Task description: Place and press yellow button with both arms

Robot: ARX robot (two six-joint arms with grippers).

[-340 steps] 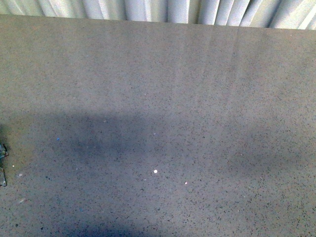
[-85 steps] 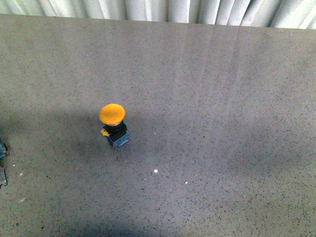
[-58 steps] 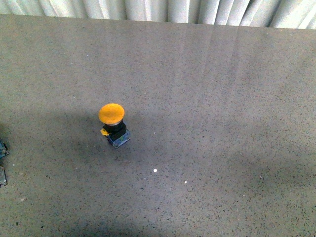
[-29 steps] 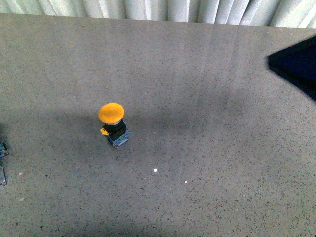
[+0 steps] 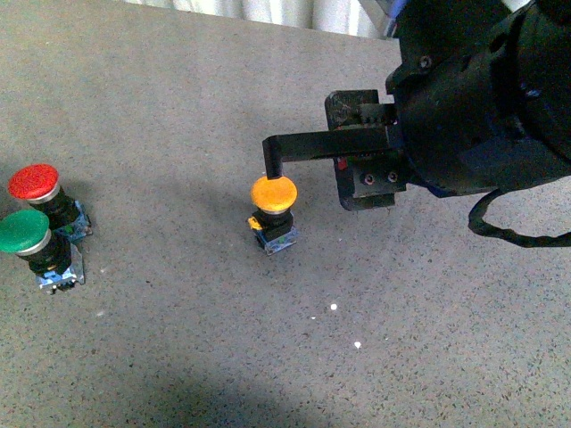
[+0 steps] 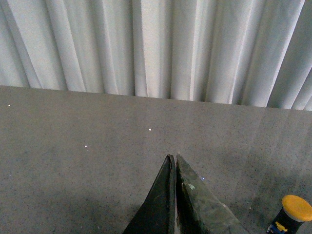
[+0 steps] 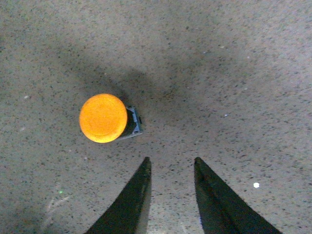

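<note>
The yellow button [image 5: 273, 193] stands upright on the grey table [image 5: 178, 357], orange-yellow cap over a black collar and blue-grey base. My right arm [image 5: 482, 98] hangs over the table from the right; one black finger [image 5: 303, 144] reaches left, its tip just above the cap. In the right wrist view the button [image 7: 103, 118] lies beyond and to one side of my right gripper [image 7: 171, 160], which is open and empty. My left gripper [image 6: 173, 157] is shut and empty, and the button [image 6: 296, 207] shows at the corner of its view. The left arm is out of the front view.
A red button [image 5: 34, 181] and a green button [image 5: 24, 232] stand close together at the table's left side. A white pleated curtain [image 5: 285, 11] hangs behind the far edge. Small white specks [image 5: 333, 307] lie in front of the yellow button.
My right arm has come in from the right, from a dark shape at the edge to above the yellow button. The front view has shifted, and the red and green buttons now show at the left.
</note>
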